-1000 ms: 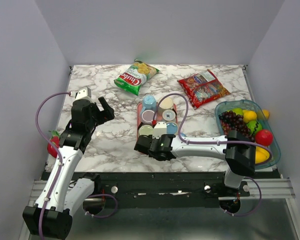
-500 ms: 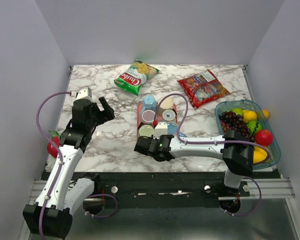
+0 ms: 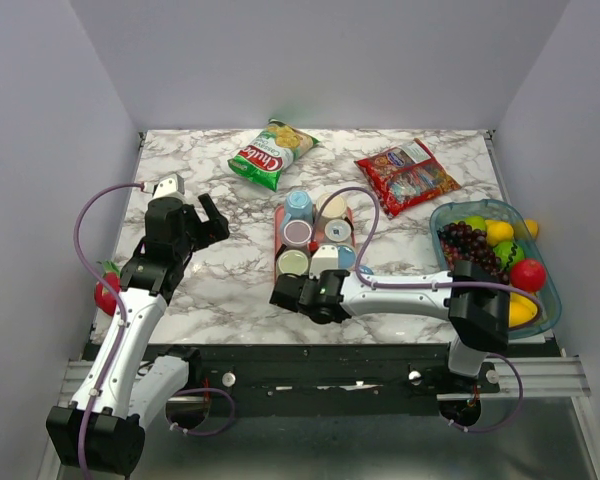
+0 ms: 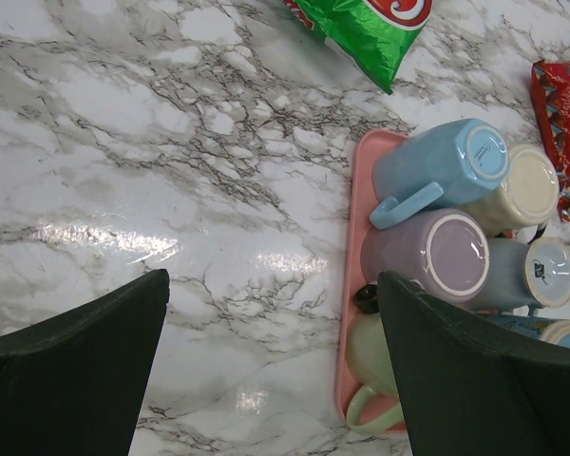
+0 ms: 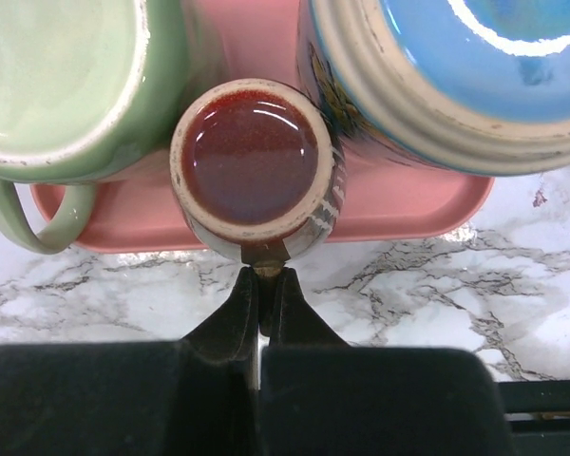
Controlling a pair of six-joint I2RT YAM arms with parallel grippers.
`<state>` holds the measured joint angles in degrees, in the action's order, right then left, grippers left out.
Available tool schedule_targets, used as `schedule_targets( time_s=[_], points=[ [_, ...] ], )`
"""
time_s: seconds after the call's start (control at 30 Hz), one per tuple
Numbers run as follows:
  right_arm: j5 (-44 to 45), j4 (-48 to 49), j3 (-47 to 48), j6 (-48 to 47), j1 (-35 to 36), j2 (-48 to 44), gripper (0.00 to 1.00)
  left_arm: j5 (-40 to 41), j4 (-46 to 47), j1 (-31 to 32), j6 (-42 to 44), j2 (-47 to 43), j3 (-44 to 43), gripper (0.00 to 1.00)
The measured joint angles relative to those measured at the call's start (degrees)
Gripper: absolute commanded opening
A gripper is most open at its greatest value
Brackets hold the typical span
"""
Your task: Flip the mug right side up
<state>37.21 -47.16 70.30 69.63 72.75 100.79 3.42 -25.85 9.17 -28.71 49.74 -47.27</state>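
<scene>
A small mug [image 5: 252, 161] with a glossy red-brown round face stands at the near edge of the pink tray [image 5: 408, 214], between a pale green mug [image 5: 66, 76] and a big blue mug [image 5: 456, 66]. My right gripper [image 5: 264, 280] is shut on the small mug's handle [image 5: 264, 252], which points toward me over the tray rim. In the top view, the right gripper [image 3: 318, 275] sits at the near side of the tray [image 3: 280, 225]. My left gripper [image 3: 205, 220] hovers open over bare marble left of the tray, holding nothing; its wide-apart fingers [image 4: 76, 351] frame the left wrist view.
Several more mugs crowd the tray, among them a light blue one [image 4: 442, 171] and a purple one [image 4: 427, 256]. A green chip bag [image 3: 271, 152] and a red snack bag [image 3: 408, 175] lie at the back. A fruit bowl [image 3: 550, 300] stands right.
The right gripper's jaws have closed onto the small mug's handle. The left arm has stayed where it was.
</scene>
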Motion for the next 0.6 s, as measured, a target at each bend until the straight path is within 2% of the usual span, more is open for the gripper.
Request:
schedule_targets(
  time_s=[0.13,0.33,0.6],
  points=[
    [-0.42,-1.11,-0.94,-0.04,0.04,-3.1,0.0,0.0,0.0,0.0,0.0,0.04,0.0,0.99],
    [-0.81,-2.75,-3.13,-0.96,0.04,-14.23,0.0,-0.02,0.0,0.0,-0.02,0.04,0.0,0.99],
    [-0.5,-0.37,-4.09,-9.79,-0.02,-28.11,0.01,-2.86,0.07,0.0,0.13,-0.24,-0.07,0.99]
  ],
)
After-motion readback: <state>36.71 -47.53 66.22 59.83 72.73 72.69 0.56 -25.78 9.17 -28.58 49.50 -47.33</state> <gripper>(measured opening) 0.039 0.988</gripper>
